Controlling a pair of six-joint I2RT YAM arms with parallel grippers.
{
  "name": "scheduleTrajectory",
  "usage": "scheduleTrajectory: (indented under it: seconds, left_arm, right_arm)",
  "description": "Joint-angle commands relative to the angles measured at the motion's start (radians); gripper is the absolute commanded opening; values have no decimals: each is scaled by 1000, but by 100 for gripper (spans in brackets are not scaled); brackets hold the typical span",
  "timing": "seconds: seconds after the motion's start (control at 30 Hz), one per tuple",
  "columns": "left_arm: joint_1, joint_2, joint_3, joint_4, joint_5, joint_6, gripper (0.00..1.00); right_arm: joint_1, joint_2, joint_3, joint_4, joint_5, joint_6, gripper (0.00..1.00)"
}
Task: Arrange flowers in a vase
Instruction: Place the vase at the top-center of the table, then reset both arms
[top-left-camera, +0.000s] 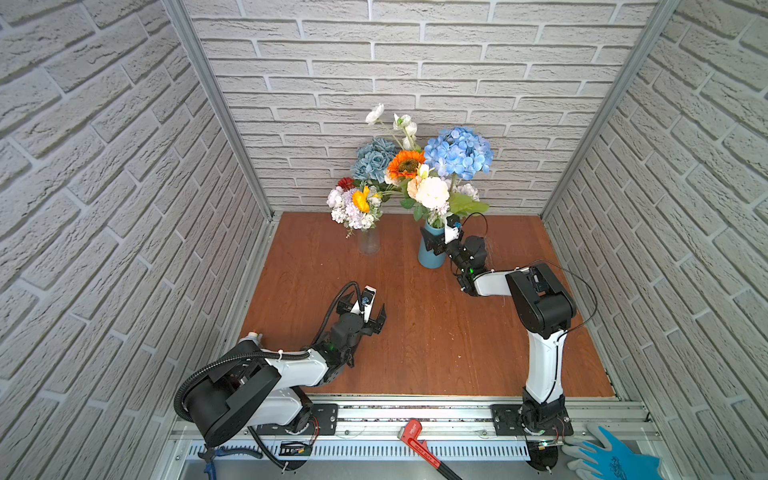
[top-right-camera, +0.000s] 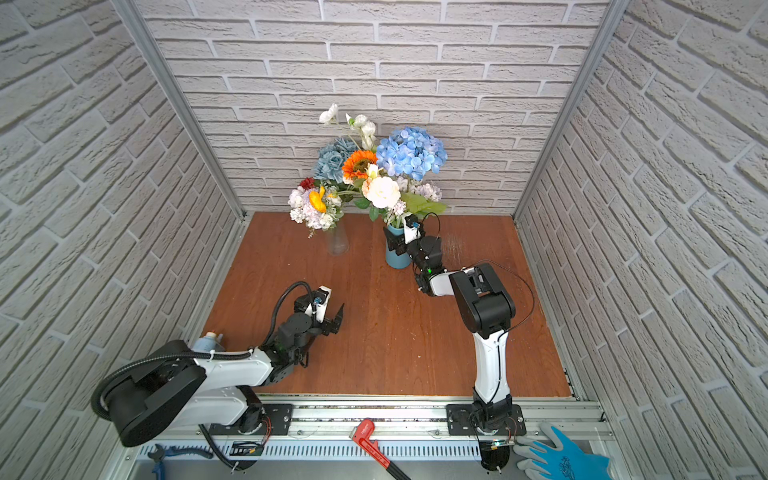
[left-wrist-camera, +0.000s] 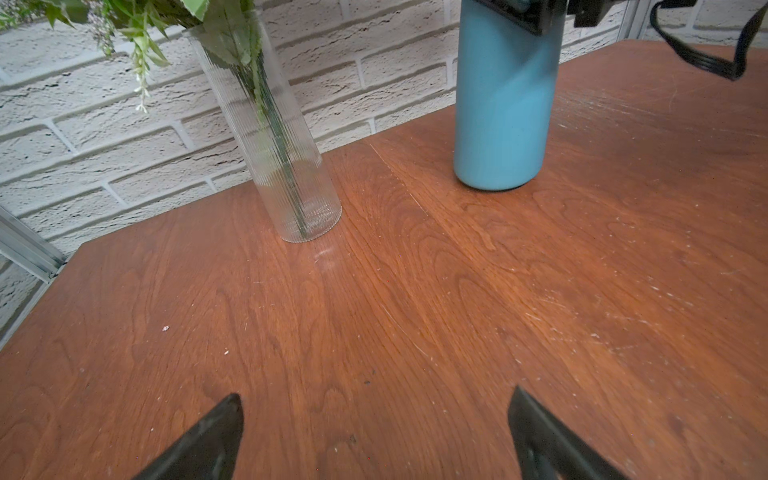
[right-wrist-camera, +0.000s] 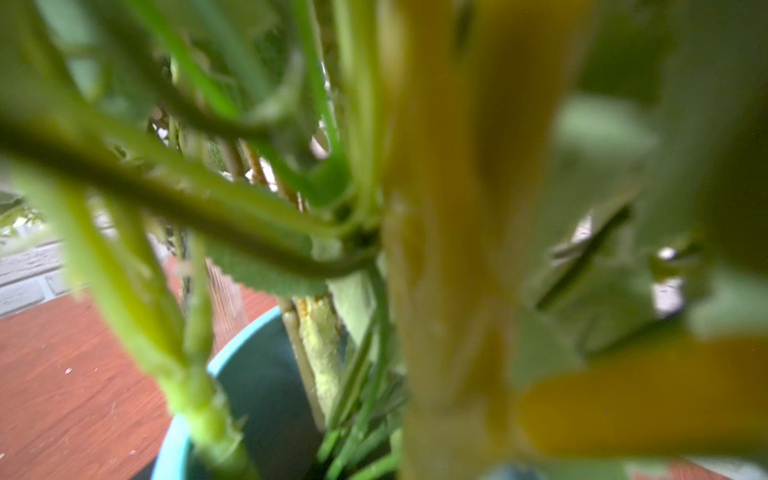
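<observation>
The flowers stand in two bunches at the back of the table. A blue hydrangea (top-left-camera: 457, 151), an orange bloom (top-left-camera: 406, 164) and a white rose (top-left-camera: 432, 192) rise from the blue vase (top-left-camera: 430, 259) (top-right-camera: 397, 259). Lilac, white and yellow heads (top-left-camera: 353, 208) fill the clear ribbed vase (top-left-camera: 369, 243) (left-wrist-camera: 282, 145). My right gripper (top-left-camera: 441, 230) (top-right-camera: 402, 232) is at the blue vase's mouth, jaws gripping the vase around its neck. The right wrist view shows a thick stem (right-wrist-camera: 449, 249) very close and the vase rim (right-wrist-camera: 232, 353), but no fingers. My left gripper (top-left-camera: 363, 313) (left-wrist-camera: 376, 395) hovers open and empty mid-table.
Brick-pattern walls close in the wooden table (top-left-camera: 415, 332) on three sides. A red pipe wrench (top-left-camera: 417, 442) and a blue glove (top-left-camera: 611, 457) lie on the metal rail at the front. The blue vase (left-wrist-camera: 503, 112) stands right of the clear one.
</observation>
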Motion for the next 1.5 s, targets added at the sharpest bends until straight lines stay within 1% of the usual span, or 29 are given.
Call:
scheduleTrajectory:
  seconds: [0.0,0.13,0.17,0.2,0.23,0.27,0.33,0.37,0.4,0.43,0.6,0.8,0.97,1.13,1.3,1.47]
  left_arm:
    - [7,-15,25,22,-12,-1,98]
    - [7,-14,28,20,-12,-4,98]
    - [7,-15,28,19,-12,-4,98]
    - [7,-14,29,18,-12,-5,98]
    - [7,-15,30,17,-12,-6,98]
    - [7,-16,29,15,-11,-7,98]
    - [6,-16,31,14,-12,-8,98]
    - [7,-16,31,13,-13,-8,98]
    - [7,-16,33,13,-11,-8,98]
    - [7,-15,33,14,-12,-7,98]
    - [6,-10,38,17,-10,-9,98]
    - [6,-16,42,14,-9,-7,98]
    - [7,-23,42,9,-9,-7,98]
    - [7,-19,44,12,-7,-5,98]
    - [7,-24,45,10,-3,-2,98]
    - [7,-76,52,-23,-15,-4,98]
  right_arm:
    - [-2,-51,44,276,-11,5,10]
    - [-3,-46,20,276,-2,10,13]
    - [-2,-45,15,276,-1,11,17]
    - [-2,-44,10,277,1,13,23]
    - [-2,-46,6,276,1,13,30]
    - [-2,-47,1,277,3,13,39]
    - [-2,-53,-7,276,3,14,65]
    - [-2,-56,-12,277,2,14,80]
    - [-2,-60,-16,277,0,14,91]
    - [-2,-63,-20,277,-1,16,94]
    - [-2,-72,-41,276,-5,23,100]
    - [-2,-74,-67,275,-6,38,100]
    - [-2,-88,-120,275,4,51,100]
    - [-3,-137,-202,275,23,54,100]
    - [-3,-165,-270,276,13,67,100]
    - [-3,-233,-392,274,23,80,99]
